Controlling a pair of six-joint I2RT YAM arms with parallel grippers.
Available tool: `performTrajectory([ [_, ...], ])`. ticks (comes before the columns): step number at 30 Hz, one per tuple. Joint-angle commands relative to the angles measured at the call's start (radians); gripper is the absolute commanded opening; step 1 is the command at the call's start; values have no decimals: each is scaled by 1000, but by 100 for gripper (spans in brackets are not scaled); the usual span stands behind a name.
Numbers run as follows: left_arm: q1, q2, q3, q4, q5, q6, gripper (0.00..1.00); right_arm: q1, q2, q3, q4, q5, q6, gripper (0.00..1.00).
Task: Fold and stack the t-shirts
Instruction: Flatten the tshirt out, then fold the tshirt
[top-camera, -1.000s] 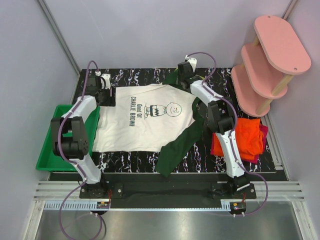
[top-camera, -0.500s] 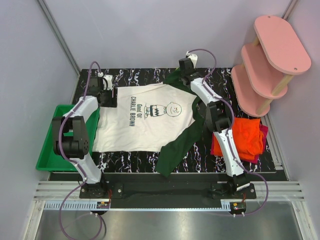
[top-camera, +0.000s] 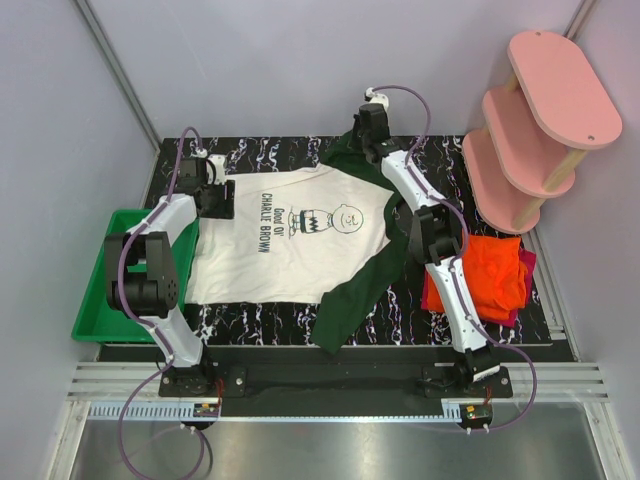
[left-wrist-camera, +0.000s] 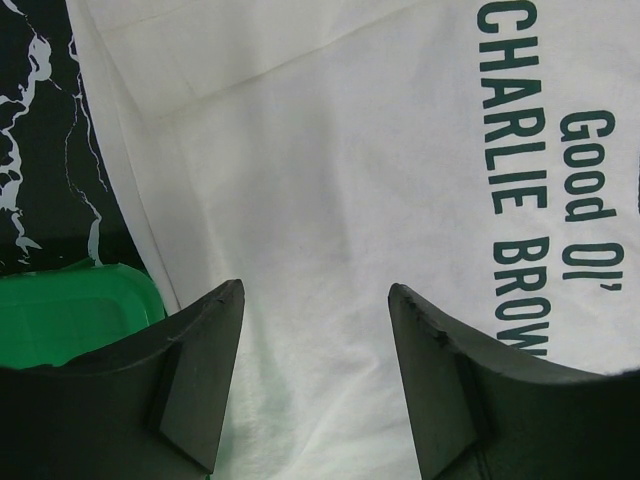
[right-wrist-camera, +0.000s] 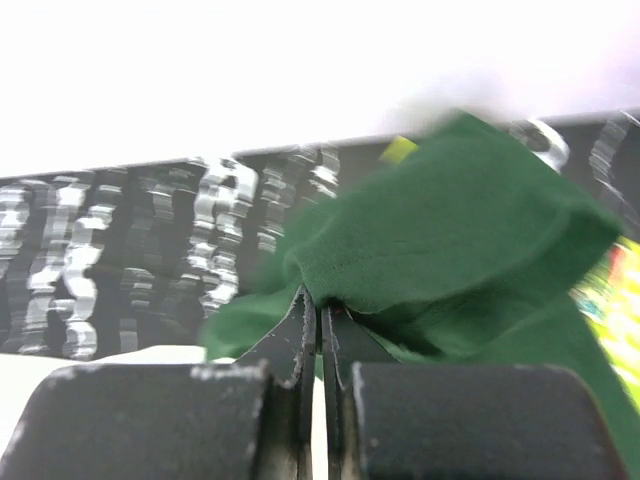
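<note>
A robotics lab cell: plain grey enclosure walls (top-camera: 300, 60), aluminium mounting rails (top-camera: 330, 385), a marbled black tabletop (top-camera: 260, 322)

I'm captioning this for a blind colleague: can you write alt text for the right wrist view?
The right end effector is shut on a bunched fold of the t-shirt's dark green sleeve, which rises above its tips. Behind lies the black, white-veined table, blurred.

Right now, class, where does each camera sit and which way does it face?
Top: above, behind the arms, looking down on the table; both arms show.
Left wrist: looks down on the shirt; open left end effector shows.
Right wrist: looks across the table; shut right end effector pinches the sleeve.
Shared: top and left wrist show the shirt's lettering and tray.
</note>
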Motion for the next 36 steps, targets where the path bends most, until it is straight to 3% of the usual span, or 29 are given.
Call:
performTrajectory([
  [1, -4, -1, 1, 37, 33, 12, 64, 11, 43, 132, 81, -187, 19, 0],
  [9, -6, 5, -21, 46, 56, 12, 64, 5, 119, 181, 147, -364, 88, 1],
  [11, -6, 3, -24, 48, 62, 12, 64, 2, 151, 208, 152, -413, 119, 8],
  [13, -7, 3, -24, 49, 64, 10, 64, 2, 151, 214, 153, -416, 127, 28],
  [14, -6, 0, -22, 48, 64, 9, 64, 2, 131, 205, 152, -409, 122, 55],
  [16, -9, -4, -22, 48, 65, 6, 65, 2, 91, 142, 169, -372, 105, 72],
  [17, -10, -9, -21, 48, 62, 6, 65, 4, 36, 110, 181, -355, 99, 87],
  [21, -14, -18, -19, 52, 58, 0, 66, 4, -123, -105, 259, -246, 55, 95],
  [26, -14, -24, -11, 54, 64, -20, 66, 2, -289, -295, 246, -71, 13, 89],
  [30, -14, -27, -8, 52, 58, -24, 66, -18, -375, -470, 232, 36, 4, 74],
  [33, -17, -29, -5, 52, 48, -25, 66, -25, -417, -570, 215, 119, 10, 42],
  [34, -14, -29, -5, 51, 44, -27, 66, -30, -418, -582, 204, 137, 7, 25],
  [36, -15, -29, -1, 52, 42, -31, 66, -35, -411, -585, 148, 194, 4, 9],
])
